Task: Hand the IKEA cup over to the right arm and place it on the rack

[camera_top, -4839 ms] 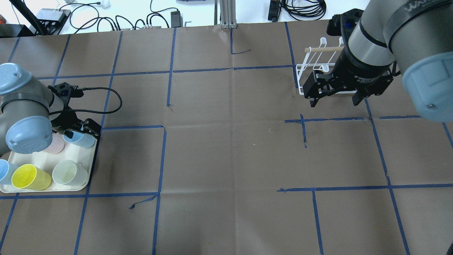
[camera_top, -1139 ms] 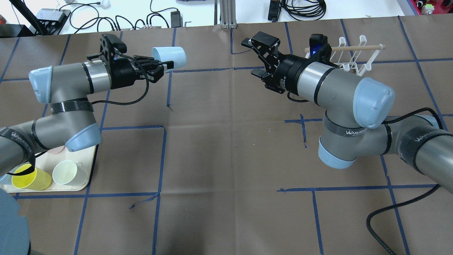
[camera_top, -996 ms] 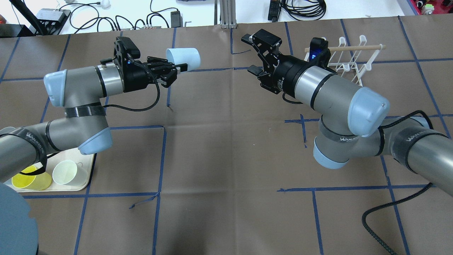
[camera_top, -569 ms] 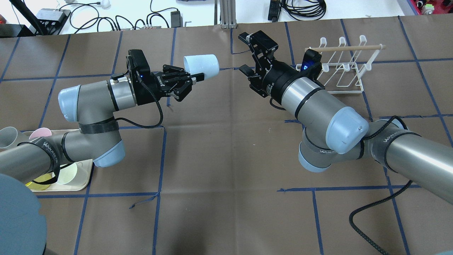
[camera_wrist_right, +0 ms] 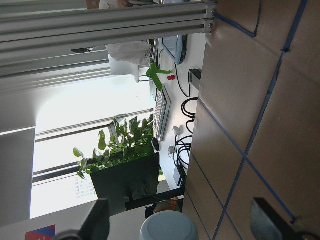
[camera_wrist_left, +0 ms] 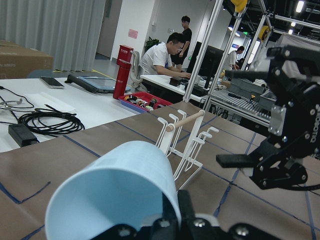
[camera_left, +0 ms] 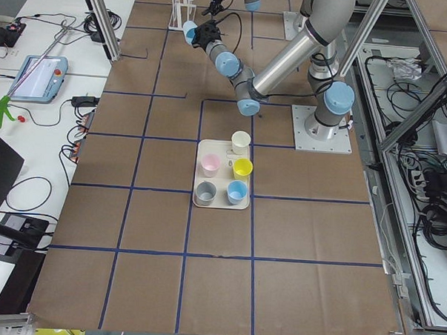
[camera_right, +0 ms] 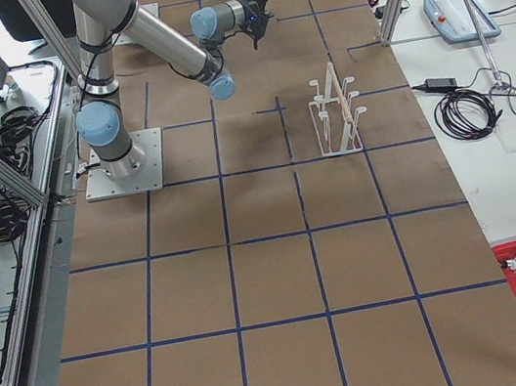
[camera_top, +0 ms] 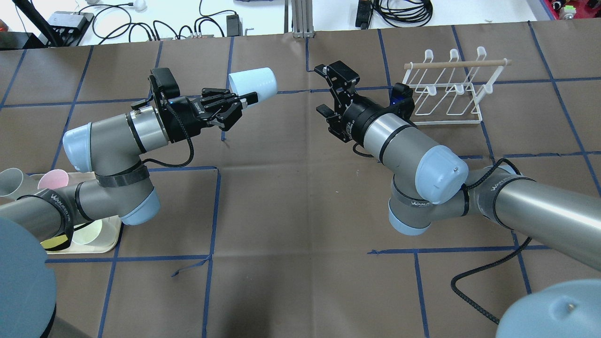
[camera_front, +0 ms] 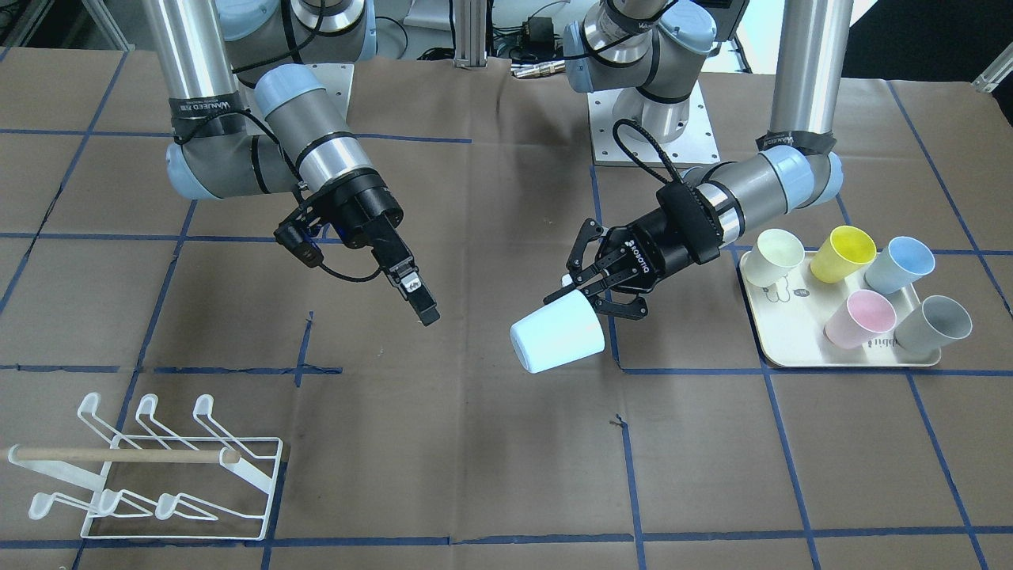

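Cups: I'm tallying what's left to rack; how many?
6: cream cup, yellow cup, blue cup, pink cup, grey cup on the tray; pale-blue cup in the left gripper.

Bright, even light from above falls on the brown table (camera_top: 300,211); shadows on it are soft and faint. The exterior views are sharp, though the white desk (camera_top: 164,14) beyond is nearly washed out. In the left wrist view the cup (camera_wrist_left: 115,185) near the lens is soft. The right wrist view's window (camera_wrist_right: 75,115) is blown out to white.
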{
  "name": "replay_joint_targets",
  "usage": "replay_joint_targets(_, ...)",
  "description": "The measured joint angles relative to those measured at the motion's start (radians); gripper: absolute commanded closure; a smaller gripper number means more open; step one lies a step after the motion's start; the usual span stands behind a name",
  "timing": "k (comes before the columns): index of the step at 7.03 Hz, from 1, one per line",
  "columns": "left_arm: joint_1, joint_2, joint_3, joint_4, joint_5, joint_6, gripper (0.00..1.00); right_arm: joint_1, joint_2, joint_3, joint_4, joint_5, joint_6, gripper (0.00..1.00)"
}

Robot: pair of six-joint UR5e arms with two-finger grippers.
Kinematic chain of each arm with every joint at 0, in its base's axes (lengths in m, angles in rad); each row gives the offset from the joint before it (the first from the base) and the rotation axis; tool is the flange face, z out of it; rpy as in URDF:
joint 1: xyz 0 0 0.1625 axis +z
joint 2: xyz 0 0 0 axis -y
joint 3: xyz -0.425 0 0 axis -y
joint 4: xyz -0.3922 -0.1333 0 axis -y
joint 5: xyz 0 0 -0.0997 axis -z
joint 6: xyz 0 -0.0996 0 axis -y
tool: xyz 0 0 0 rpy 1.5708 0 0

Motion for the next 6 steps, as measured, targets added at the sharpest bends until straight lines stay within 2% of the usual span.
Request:
replay_joint_targets(1,0.001,-0.025,0.003,0.055,0.004,-0.031,1.0,0.021,0.007,-0.006,-0.001,-0.083,0.003,0.01)
replay_joint_targets(3,-0.003,-0.034,0.006,0.094,0.019,-0.074,1.0,0.064,0.026,-0.046,0.0,-0.195,0.018,0.01)
replay_joint_targets(6,-0.025,-0.035,0.007,0.103,0.056,-0.097,1.0,0.151,0.107,-0.113,0.001,-0.244,0.043,0.01)
